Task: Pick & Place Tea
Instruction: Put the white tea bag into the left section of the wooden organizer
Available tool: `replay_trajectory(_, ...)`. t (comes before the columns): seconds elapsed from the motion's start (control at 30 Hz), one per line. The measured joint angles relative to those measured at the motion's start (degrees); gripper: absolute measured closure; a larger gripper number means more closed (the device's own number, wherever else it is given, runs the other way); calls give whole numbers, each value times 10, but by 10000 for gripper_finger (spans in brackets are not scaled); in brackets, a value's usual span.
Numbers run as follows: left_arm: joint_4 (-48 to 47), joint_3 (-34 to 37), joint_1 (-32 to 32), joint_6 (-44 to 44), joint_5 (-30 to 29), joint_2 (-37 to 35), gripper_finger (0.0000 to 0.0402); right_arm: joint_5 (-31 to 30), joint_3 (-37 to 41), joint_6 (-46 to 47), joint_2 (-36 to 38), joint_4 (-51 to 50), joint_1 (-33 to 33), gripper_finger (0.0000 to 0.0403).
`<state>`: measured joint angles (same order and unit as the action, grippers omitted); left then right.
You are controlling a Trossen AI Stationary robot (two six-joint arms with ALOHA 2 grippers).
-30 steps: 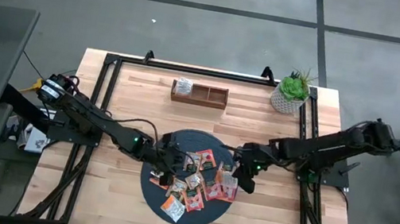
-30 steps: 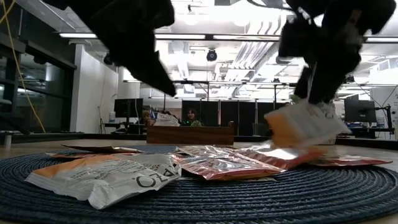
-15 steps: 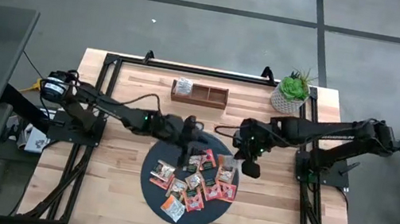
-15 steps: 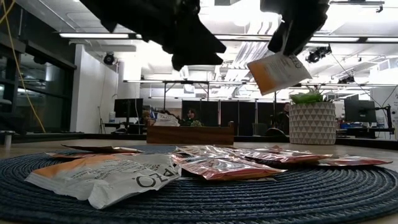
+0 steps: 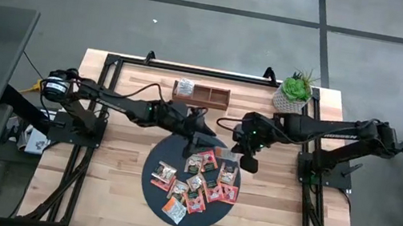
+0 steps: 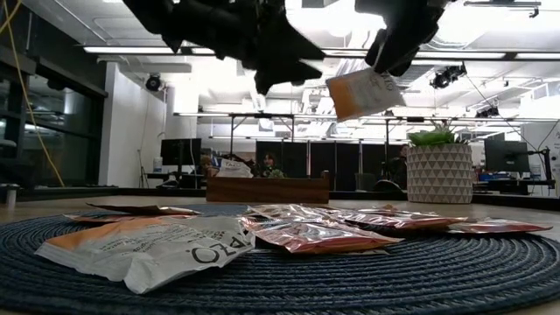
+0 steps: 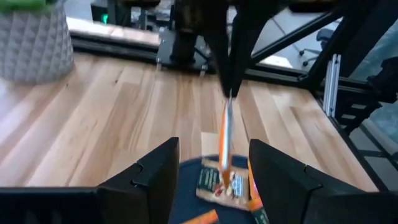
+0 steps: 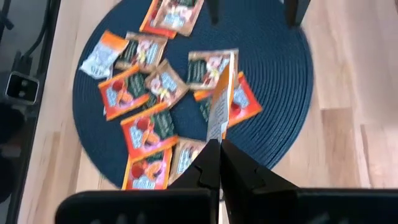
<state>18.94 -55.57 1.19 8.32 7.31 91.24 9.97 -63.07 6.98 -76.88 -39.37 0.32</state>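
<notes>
Several tea sachets (image 5: 199, 181) lie flat on the dark round mat (image 5: 168, 147), also seen in the low view (image 6: 306, 232). My right gripper (image 5: 245, 162) hangs above the mat's far right part, shut on a white and orange tea sachet (image 6: 363, 92). That sachet shows edge-on in the right wrist view (image 8: 222, 99). My left gripper (image 5: 201, 138) stands open above the mat's far edge, pointing toward the held sachet (image 7: 225, 146), with nothing between its fingers (image 7: 155, 171). My right gripper pinches the sachet by one edge (image 8: 215, 133) between its two fingers. The fingers slant down from the table's right side. The sachet hangs tilted below the fingers, lifted clear of the mat and of the other sachets.
A wooden tray (image 5: 201, 94) stands near the far edge, with white sachets (image 5: 184, 86) in its left compartment. A potted plant (image 5: 294, 91) stands at the far right corner. Black frame rails (image 5: 106, 98) run along the table's sides.
My right gripper has risen from the mat with the sachet, which has gone from mat level to hanging high and clear. My left gripper has risen and swung from the mat's left part toward the far edge and the right, tipping up nearer level, still open.
</notes>
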Motion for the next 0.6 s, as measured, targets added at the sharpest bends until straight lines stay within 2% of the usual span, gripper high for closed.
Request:
replay_trajectory(0.17, -20, -21, 0, -8, 2, 25, 208, -4, 0, 3, 0, 8, 0, 402)
replay_trajectory(0.43, -47, -69, -1, -8, 51, 89, 208, -5, 0, 4, 0, 9, 0, 402)
replay_trajectory(0.6, -44, -92, -1, -13, 57, 93, 210, -5, 0, 4, 0, 9, 0, 403)
